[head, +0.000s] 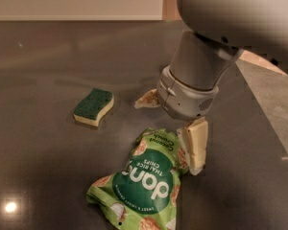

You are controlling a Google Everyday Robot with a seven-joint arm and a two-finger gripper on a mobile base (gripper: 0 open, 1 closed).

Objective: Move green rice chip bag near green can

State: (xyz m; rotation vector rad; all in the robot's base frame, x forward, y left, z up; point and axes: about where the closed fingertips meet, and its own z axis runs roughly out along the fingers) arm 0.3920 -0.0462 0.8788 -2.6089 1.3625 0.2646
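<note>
The green rice chip bag point(144, 183) lies flat on the dark table point(38, 166), front centre, its "dang" lettering upside down. My gripper point(168, 137) is just above the bag's far right end. It is open: one pale finger point(196, 147) points down beside the bag's top right corner, and the other finger point(148, 99) sticks out to the left behind the bag. It holds nothing. The green can is hidden behind my arm.
A yellow sponge with a green top point(92, 107) lies to the left of the gripper. The table's right edge point(273, 128) runs diagonally at the right. A pale wall point(77, 1) stands behind the table's far edge.
</note>
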